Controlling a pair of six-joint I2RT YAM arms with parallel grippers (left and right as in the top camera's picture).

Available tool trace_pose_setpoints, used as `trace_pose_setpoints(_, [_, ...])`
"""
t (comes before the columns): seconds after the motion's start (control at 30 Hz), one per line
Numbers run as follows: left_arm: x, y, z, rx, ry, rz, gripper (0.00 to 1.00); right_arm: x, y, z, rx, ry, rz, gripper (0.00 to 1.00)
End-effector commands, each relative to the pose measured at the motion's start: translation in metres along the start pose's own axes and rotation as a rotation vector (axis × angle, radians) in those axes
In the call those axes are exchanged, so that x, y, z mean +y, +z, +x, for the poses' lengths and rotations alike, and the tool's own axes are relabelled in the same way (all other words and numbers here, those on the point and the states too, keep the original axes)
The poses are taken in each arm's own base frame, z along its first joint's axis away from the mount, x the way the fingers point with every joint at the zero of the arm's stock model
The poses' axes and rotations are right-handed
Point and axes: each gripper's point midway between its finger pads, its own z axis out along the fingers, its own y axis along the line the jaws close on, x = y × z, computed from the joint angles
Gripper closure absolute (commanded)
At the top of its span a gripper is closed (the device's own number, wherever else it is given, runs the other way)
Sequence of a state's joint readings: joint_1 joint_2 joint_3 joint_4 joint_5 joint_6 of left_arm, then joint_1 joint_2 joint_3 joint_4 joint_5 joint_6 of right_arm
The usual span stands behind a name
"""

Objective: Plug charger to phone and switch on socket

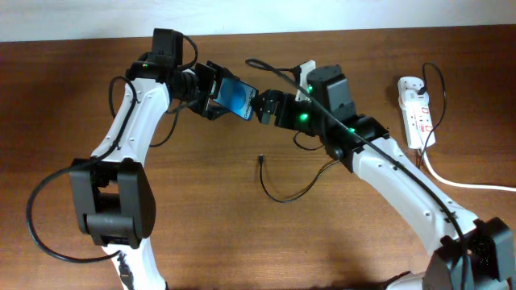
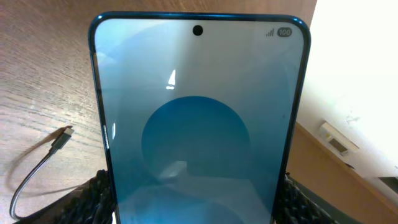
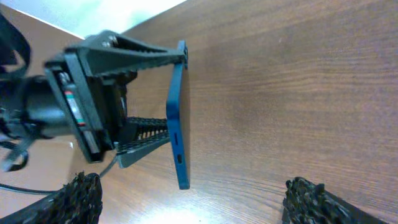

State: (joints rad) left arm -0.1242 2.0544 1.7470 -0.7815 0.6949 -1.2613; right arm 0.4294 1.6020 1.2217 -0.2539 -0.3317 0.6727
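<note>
Pinching the phone (image 1: 235, 95) aloft between left fingers (image 2: 93, 198), right fingers (image 3: 81, 194) spread opposite.

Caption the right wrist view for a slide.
Left end effector grips the phone edge-on; right end effector open, facing it.

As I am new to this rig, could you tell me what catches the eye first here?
The blue-screened, blue-framed smartphone, at upper centre, is held above the brown wooden table by the left gripper. The right gripper faces it, open and empty. The thin black charger cable's plug tip lies unplugged on the table.
</note>
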Motion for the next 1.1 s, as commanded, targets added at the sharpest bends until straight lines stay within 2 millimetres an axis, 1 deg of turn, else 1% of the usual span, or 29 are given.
trace_pose_setpoints(0.0, [-0.010,-0.005,0.004,0.014,0.018,0.025,1.00,0.007,0.009,0.000,-0.029,-0.042,0.030,0.04])
trace_pose_setpoints(0.1, [-0.009,-0.005,0.004,0.019,0.014,0.021,1.00,0.008,0.011,0.000,-0.041,-0.050,0.042,0.04])
trace_pose_setpoints(0.17, [-0.006,-0.005,0.006,0.026,0.005,0.012,1.00,0.008,0.012,-0.002,-0.049,-0.051,0.043,0.06])
trace_pose_setpoints(0.23, [-0.008,-0.005,0.013,0.068,0.004,0.025,1.00,0.006,0.012,-0.003,-0.057,-0.051,0.055,0.08])
trace_pose_setpoints(0.33, [-0.010,-0.006,0.019,0.100,0.003,0.034,1.00,0.004,0.012,-0.004,-0.060,-0.050,0.064,0.08])
trace_pose_setpoints(0.4, [-0.007,-0.006,0.025,0.135,-0.013,0.028,1.00,0.001,0.011,-0.005,-0.060,-0.044,0.073,0.09])
trace_pose_setpoints(0.43, [-0.007,-0.007,0.027,0.148,-0.018,0.030,1.00,-0.001,0.010,-0.006,-0.064,-0.031,0.076,0.09])
trace_pose_setpoints(0.5, [-0.004,-0.011,0.028,0.168,-0.040,0.027,1.00,-0.011,0.005,-0.017,-0.083,0.020,0.083,0.09])
trace_pose_setpoints(0.6, [-0.001,-0.019,0.020,0.173,-0.076,0.031,1.00,-0.018,-0.006,-0.033,-0.076,0.071,0.010,0.09])
trace_pose_setpoints(0.73, [0.001,-0.023,0.019,0.185,-0.094,0.035,1.00,-0.025,-0.013,-0.041,-0.066,0.093,-0.021,0.09])
trace_pose_setpoints(0.87, [0.001,-0.020,0.022,0.188,-0.097,0.025,1.00,-0.014,-0.008,-0.032,-0.048,0.072,-0.033,0.09])
trace_pose_setpoints(1.07, [0.001,-0.010,0.036,0.200,-0.073,0.003,1.00,0.006,0.002,-0.017,-0.048,0.002,-0.028,0.09])
